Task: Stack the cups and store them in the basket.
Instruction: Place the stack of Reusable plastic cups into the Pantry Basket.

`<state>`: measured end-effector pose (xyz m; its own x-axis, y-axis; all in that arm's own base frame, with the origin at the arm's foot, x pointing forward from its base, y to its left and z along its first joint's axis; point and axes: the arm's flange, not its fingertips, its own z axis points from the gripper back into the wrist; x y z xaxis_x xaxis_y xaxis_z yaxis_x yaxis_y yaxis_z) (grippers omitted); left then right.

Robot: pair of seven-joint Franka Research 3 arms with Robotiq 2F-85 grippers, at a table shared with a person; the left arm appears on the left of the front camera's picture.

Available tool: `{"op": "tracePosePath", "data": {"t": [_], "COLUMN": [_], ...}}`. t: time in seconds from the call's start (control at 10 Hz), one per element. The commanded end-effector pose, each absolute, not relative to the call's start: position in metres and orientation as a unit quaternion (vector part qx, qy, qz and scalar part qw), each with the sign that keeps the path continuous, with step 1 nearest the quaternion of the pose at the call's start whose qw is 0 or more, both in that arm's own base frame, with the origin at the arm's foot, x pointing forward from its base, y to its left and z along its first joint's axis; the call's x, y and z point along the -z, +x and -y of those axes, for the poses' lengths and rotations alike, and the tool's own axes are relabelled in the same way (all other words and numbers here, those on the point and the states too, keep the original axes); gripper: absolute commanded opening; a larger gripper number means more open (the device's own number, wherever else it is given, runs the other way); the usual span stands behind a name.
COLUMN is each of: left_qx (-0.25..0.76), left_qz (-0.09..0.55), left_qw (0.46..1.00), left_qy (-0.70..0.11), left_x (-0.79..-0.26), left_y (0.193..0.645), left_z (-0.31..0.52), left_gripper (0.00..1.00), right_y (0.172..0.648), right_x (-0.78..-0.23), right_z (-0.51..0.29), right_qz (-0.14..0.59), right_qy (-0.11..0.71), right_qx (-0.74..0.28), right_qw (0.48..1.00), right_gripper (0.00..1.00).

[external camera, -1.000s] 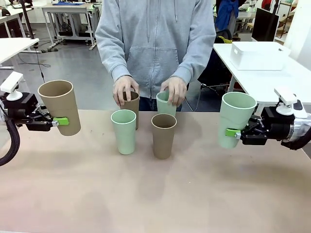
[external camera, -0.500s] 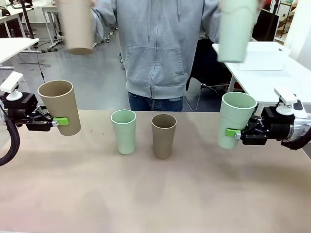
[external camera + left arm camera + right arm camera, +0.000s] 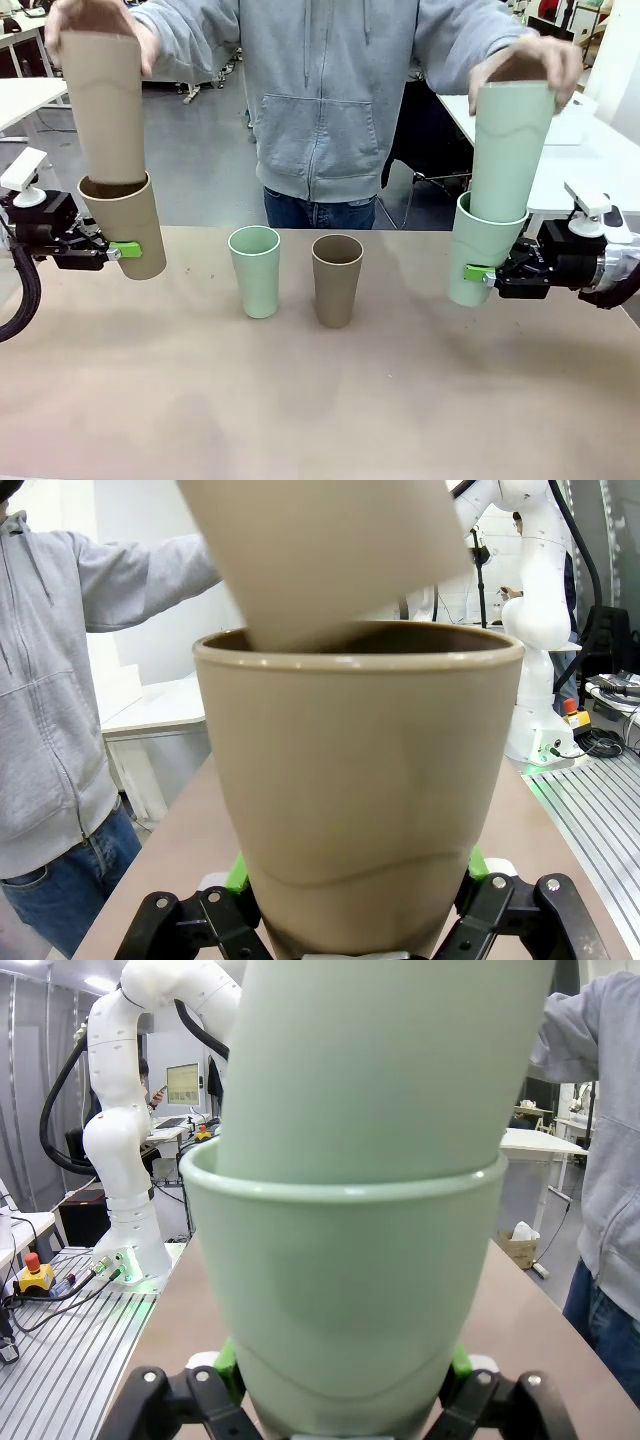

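At the left edge of the front view, the left gripper (image 3: pixel 122 250) has its jaws closed on the lower wall of a tan cup (image 3: pixel 128 215). The cup is clear of the table (image 3: pixel 320 400) and a little tilted. From the upper left, a hand (image 3: pixel 98 22) lowers a second tan cup (image 3: pixel 105 110), whose base is just inside the held rim. At the right edge, the right gripper (image 3: pixel 480 271) pinches a mint cup (image 3: pixel 478 250) the same way. The other hand (image 3: pixel 530 62) feeds a second mint cup (image 3: pixel 510 150) partway into it.

In the middle, a loose mint cup (image 3: pixel 254 270) and a loose tan cup (image 3: pixel 337 280) stand side by side, apart from each other. The basket (image 3: pixel 575 120) sits at the upper right on a side table (image 3: pixel 600 165), partly hidden and well apart from all the cups.

The cups look light and stiff, with smooth matte walls that narrow toward the base. A downward push from the nesting cup could slide the held one through the pads, so a firm pinch matters. Nested cups will likely wedge and lift as one, though a taller stack will be top-heavy. The best hold is probably across the outer cup's wall, at or above its middle.
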<state>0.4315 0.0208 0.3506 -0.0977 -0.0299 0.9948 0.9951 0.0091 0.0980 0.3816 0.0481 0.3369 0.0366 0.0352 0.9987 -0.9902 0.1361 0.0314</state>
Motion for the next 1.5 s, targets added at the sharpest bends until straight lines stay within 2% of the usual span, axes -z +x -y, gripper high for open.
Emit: {"op": "tracePosePath", "data": {"t": [0.0,1.4], "left_qx": [0.531,0.531], "left_qz": [0.520,0.520], "left_qw": [0.482,0.482], "left_qy": [-0.464,-0.464], "left_x": [-0.3537,-0.3537], "left_y": [0.4309,0.4309], "left_z": [-0.0205,-0.0205], "left_gripper": [0.84,0.84], "right_y": [0.3822,0.3822], "right_x": [-0.3390,-0.3390], "right_z": [-0.0471,-0.0471], "right_qz": [0.517,0.517], "right_qy": [0.462,0.462], "right_qx": [-0.465,-0.465], "right_qw": [0.550,0.550], "right_gripper": [0.84,0.84]}}
